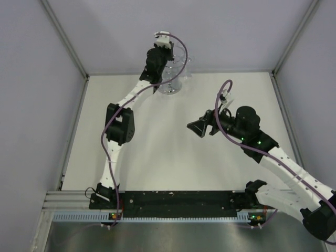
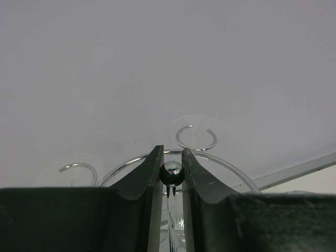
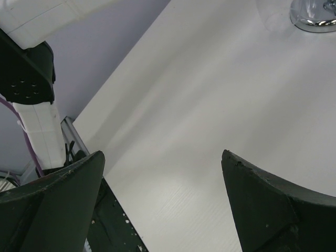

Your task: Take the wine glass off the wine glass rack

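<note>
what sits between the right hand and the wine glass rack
Nothing visible: only bare table lies between the open right hand and the wine glass rack. The left hand grips the rack's top knob.

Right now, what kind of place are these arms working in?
Likely a robotics test cell: plain grey panel walls box in a white table, and an aluminium mounting rail runs along its near edge.

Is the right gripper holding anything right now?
No, the right gripper is wide open, with only the white table showing in the gap.
</note>
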